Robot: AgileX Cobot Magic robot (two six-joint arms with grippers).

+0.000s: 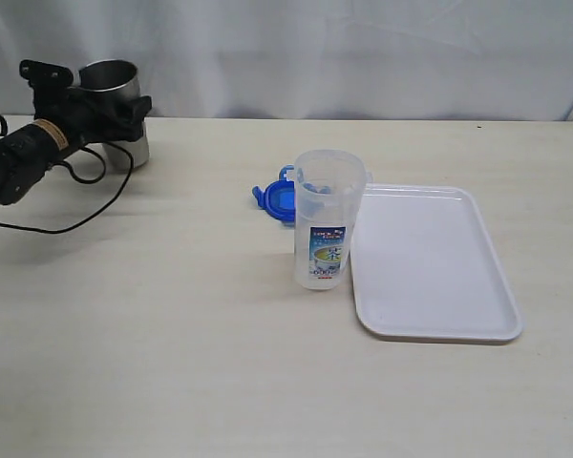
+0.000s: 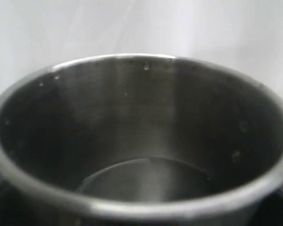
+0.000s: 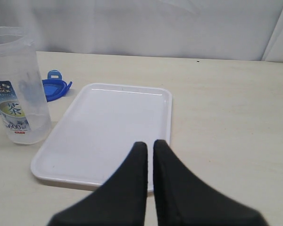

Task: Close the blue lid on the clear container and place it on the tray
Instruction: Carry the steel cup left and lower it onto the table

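The clear container [image 1: 325,224] stands upright with its top open, just off the tray's [image 1: 430,267] left edge. Behind it the blue lid [image 1: 275,200] lies flat on the table, partly hidden by it. My left gripper [image 1: 90,90] is at the far back left, its fingers closed against both sides of a grey steel cup [image 1: 115,81] whose inside [image 2: 141,117] fills the left wrist view. The right wrist view shows my right gripper [image 3: 150,143] shut and empty over the tray's near rim [image 3: 108,122], with the container [image 3: 16,94] and lid [image 3: 54,88] beyond it.
A black cable [image 1: 48,224] trails from the left arm across the table's left side. A white curtain [image 1: 315,48] hangs behind the table's back edge. The right arm does not show in the exterior view.
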